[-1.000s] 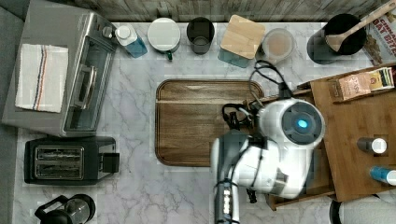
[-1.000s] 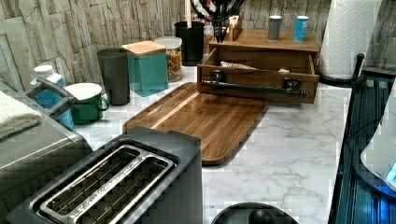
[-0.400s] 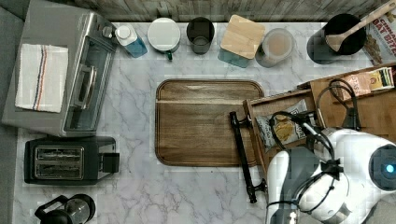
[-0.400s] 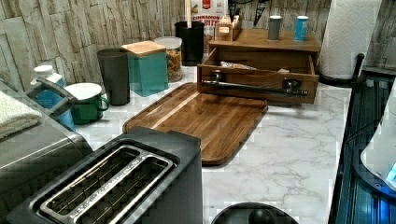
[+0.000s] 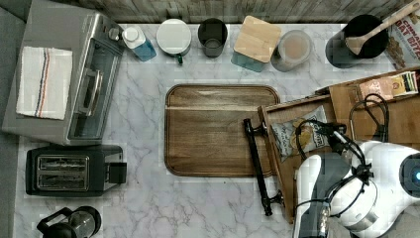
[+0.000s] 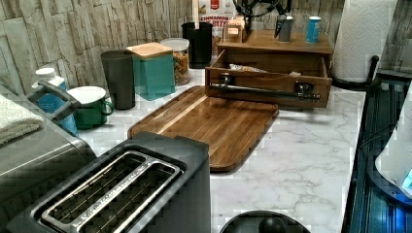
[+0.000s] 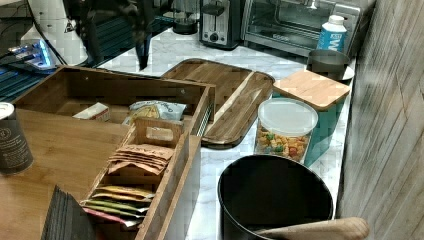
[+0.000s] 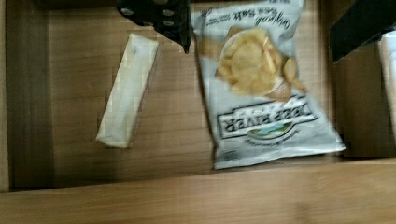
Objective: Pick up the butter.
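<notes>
The butter (image 8: pixel 127 91), a slim pale cream stick, lies flat on the floor of the open wooden drawer (image 7: pixel 120 90). The grey-white snack bag (image 8: pixel 261 88) lies beside it, apart from it. In the right view the butter (image 7: pixel 95 112) sits to the left of the snack bag (image 7: pixel 152 111). My gripper (image 8: pixel 260 46) hangs open above the drawer, over the snack bag's end. One finger (image 8: pixel 161 16) is near the butter's far end, and nothing is between the fingers. In the top view the snack bag (image 5: pixel 297 134) shows, while my white arm (image 5: pixel 366 188) covers the butter's spot.
A wooden tray (image 5: pixel 218 129) lies on the marble counter to the top view's left of the drawer handle (image 5: pixel 255 158). A tea-bag rack (image 7: pixel 130 175) and a can (image 7: pixel 12 140) stand on the cabinet top. Jars, a black pot (image 7: pixel 275 200) and toasters line the counter edges.
My arm has swung from over the tray's edge toward the top view's lower right, uncovering the drawer and snack bag. In the left view my gripper has come into sight above the cabinet.
</notes>
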`<action>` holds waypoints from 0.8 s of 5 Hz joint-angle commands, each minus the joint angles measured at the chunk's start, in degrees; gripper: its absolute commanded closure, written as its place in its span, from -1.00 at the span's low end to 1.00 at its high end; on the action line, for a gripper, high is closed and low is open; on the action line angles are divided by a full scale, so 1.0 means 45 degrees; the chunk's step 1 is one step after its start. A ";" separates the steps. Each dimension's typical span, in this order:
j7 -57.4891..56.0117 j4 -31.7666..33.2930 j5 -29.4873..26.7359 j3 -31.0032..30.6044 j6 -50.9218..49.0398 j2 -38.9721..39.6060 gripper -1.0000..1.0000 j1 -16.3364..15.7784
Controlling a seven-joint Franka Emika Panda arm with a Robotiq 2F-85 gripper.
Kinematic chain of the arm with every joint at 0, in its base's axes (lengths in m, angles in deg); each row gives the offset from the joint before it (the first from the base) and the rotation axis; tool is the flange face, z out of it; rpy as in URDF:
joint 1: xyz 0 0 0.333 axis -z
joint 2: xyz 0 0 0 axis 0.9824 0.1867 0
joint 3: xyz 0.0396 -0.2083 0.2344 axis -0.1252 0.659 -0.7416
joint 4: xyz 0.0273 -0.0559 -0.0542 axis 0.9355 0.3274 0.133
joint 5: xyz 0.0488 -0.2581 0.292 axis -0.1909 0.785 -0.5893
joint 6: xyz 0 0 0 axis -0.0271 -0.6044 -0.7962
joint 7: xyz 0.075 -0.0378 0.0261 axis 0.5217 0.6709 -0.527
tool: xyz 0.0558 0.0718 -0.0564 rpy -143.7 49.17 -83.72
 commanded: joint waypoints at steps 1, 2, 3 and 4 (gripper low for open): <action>0.1731 0.1863 0.0534 0.1088 0.1332 -0.0313 -1.00 0.1139; 0.2914 0.2635 0.1031 0.0854 0.2375 -0.0154 -1.00 0.1216; 0.3363 0.2615 0.0953 0.0358 0.2295 0.0467 -1.00 0.1647; 0.3577 0.2927 0.0699 0.0695 0.2685 0.0773 -1.00 0.1265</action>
